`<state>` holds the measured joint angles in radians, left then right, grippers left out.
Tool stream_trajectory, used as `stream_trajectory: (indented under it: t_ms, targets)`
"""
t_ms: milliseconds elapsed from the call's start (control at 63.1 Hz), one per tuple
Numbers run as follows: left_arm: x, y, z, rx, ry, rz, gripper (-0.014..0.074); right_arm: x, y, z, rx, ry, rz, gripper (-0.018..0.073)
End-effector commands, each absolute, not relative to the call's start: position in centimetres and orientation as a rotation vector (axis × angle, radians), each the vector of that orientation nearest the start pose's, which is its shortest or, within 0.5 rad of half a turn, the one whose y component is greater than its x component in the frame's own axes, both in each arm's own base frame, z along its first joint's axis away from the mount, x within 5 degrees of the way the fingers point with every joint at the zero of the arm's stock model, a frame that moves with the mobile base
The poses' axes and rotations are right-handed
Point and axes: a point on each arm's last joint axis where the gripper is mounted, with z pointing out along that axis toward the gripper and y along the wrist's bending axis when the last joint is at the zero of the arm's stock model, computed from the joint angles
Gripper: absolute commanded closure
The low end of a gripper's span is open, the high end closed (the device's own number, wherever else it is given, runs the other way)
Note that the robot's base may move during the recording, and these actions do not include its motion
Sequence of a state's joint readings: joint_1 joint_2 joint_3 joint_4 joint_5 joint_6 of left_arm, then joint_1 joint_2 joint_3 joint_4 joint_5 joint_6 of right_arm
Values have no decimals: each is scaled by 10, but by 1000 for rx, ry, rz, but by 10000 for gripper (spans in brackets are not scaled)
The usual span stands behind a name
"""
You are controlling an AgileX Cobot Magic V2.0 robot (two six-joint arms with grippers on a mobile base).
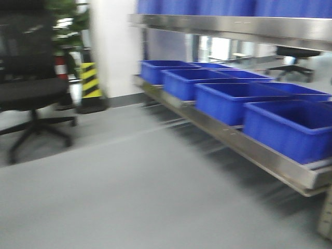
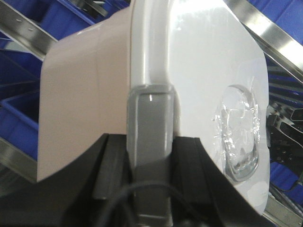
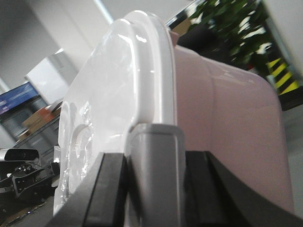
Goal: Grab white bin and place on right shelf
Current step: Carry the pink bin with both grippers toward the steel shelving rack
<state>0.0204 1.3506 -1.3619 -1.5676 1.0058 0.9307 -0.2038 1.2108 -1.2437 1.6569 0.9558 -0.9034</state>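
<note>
The left tool (image 2: pixel 151 142) was seen pressed onto a grey latch (image 2: pixel 151 118) at the rim of the white bin (image 2: pixel 80 104), one black finger (image 2: pixel 111 161) set on either side of the latch. The right tool (image 3: pixel 154 163) was likewise closed around a grey latch (image 3: pixel 154 142) on the bin's rim. The bin was thus gripped by both tools, its flat white lid (image 2: pixel 208 71) turned to the right in the left wrist view and to the left in the right wrist view. Behind the bin, steel rails (image 2: pixel 23 28) and blue crates (image 2: pixel 14 118) were seen in the left wrist view, and a green plant (image 3: pixel 227 23) in the right wrist view. In the blurred front view, the right shelf (image 1: pixel 270 161) was shown carrying a row of blue crates above the grey floor (image 1: pixel 129 197), with a black office chair (image 1: pixel 31 93) and a yellow-and-black striped post (image 1: pixel 89 80) well apart to the left.
</note>
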Motion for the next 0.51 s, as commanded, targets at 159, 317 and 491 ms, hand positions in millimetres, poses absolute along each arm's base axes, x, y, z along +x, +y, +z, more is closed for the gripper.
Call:
stream_trajectory:
  t_ms: [159,317,491]
  targets:
    - [227,-95,482,708,1469,-1443,722,209,52,487,-414,1436,1334,502]
    - [227,-95,482,708,1469,-1443,722,209,52,487,-414,1436,1334,502]
    - [227,-95,482,708,1469,-1443,722,209,52,487,-414,1436,1334,502]
